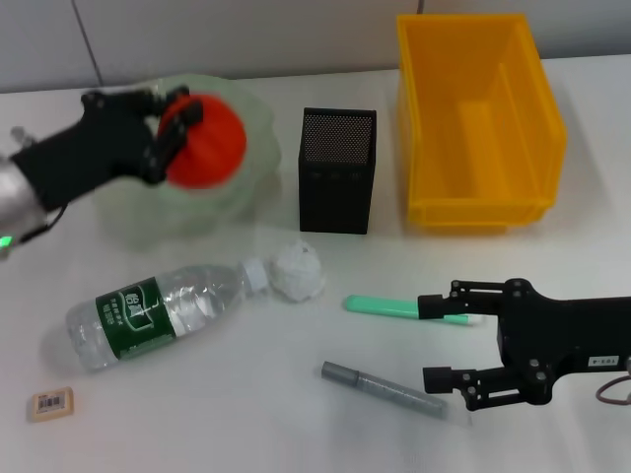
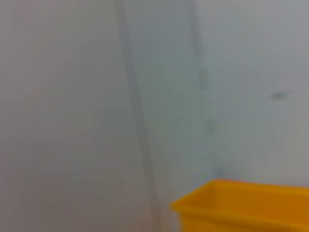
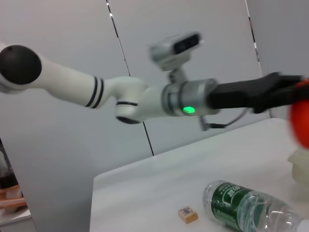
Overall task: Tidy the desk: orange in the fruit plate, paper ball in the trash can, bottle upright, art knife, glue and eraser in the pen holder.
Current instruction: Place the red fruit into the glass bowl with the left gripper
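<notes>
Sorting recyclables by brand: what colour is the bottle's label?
Dark green with white print; the bottle shows it best in the head view.

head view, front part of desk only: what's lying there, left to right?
eraser → bottle, on its side → paper ball → grey pen-like tool → right gripper, its fingers either side of the end of a green stick.

Far left: we find the fruit plate [image 1: 232,192], the orange [image 1: 209,145] above it in the left gripper [image 1: 168,131].
Centre back: the pen holder [image 1: 336,184], the trash can [image 1: 479,123] to its right.
Near left: the bottle [image 1: 163,312] on its side, the eraser [image 1: 51,404] in front of it.
Centre: the paper ball [image 1: 298,270] beside the bottle's cap.
Near right: we see two pen-like tools by the right gripper [image 1: 449,343].
</notes>
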Controlling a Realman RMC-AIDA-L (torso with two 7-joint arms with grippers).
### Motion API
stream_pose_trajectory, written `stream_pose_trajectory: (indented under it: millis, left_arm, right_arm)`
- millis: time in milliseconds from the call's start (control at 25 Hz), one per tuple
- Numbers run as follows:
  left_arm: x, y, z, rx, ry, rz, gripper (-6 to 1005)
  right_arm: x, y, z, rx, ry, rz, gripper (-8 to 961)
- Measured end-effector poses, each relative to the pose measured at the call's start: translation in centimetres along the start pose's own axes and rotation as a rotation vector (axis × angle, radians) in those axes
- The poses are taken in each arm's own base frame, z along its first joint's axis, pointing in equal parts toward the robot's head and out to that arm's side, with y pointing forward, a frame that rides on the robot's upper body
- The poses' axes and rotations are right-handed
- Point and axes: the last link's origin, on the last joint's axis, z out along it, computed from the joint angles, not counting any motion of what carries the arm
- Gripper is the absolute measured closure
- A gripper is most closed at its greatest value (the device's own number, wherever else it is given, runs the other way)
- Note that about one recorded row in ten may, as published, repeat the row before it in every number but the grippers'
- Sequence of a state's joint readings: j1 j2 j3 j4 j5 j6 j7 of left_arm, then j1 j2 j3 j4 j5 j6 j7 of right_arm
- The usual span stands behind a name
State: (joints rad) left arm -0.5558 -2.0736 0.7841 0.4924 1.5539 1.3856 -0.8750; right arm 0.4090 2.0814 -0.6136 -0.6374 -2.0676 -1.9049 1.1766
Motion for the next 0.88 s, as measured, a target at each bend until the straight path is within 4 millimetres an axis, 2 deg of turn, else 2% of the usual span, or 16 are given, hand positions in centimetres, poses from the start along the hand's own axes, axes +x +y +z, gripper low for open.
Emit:
stream_pose_trajectory:
  millis: [120, 320, 400, 720, 880]
  left_arm:
    - [-0.2, -2.1, 2.5, 0.108, -0.067, 0.001, 853]
    - [-0.8, -3.4, 4.0, 0.187, -0.138, 0.009, 855]
    - [-0.9, -3.4, 3.9, 0.196, -0.141, 0.002, 858]
    - [-1.1, -2.9, 3.3, 0.183, -0.112, -0.037, 744]
    - [-0.5, -2.3, 2.3, 0.137, -0.056, -0.046, 662]
  right_arm:
    - [-0.1, -0.1, 0.1, -0.004, -0.001, -0.002, 161]
    - [-0.1, 0.0, 0.1, -0.005, -0.002, -0.002, 161]
    - [0.0, 0.0, 0.1, -0.004, -0.002, 0.0, 162]
    - [0.0, 0.1, 0.0, -0.006, -0.003, 0.003, 162]
    - [-0.1, 0.1, -0.2, -0.006, -0.008, 0.001, 162]
